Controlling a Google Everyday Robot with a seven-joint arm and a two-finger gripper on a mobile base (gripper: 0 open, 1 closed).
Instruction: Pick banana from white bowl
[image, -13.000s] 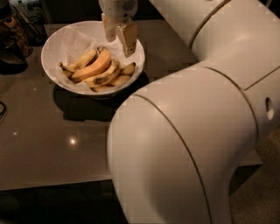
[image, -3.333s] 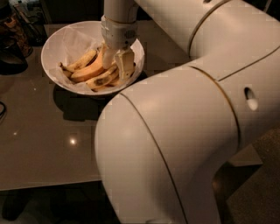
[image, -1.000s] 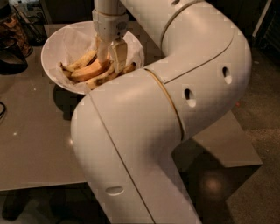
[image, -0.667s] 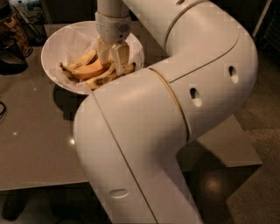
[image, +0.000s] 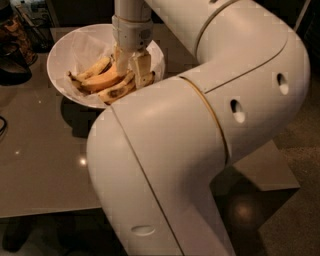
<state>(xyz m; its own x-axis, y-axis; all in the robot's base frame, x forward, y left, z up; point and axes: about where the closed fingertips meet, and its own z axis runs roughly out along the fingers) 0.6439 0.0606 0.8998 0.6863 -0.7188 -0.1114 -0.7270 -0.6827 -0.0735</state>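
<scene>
Dim room, glossy worktop (image: 40, 165), and all eyes go to the hand (image: 131, 67), which sits low inside the white bowl (image: 60, 50) at the back of the worktop. Its two fingers (image: 142, 65) are spread, one either side of a spotted banana beside the top one, and I can see no squeeze on it. That banana lies in the bowl among several brown-spotted ones, on the crinkled paper lining (image: 85, 45). So by my reckoning the reach is made, while the pinch and the lift out are left to do. The fruit is piled tight, so a neighbour could well be dragged along. Moving outward, the big white arm (image: 225, 100) fills the right and the foreground and hides the bowl's near right edge. Dark clutter (image: 12, 50) sits at the far left, and speckled floor (image: 295, 200) shows on the right.
</scene>
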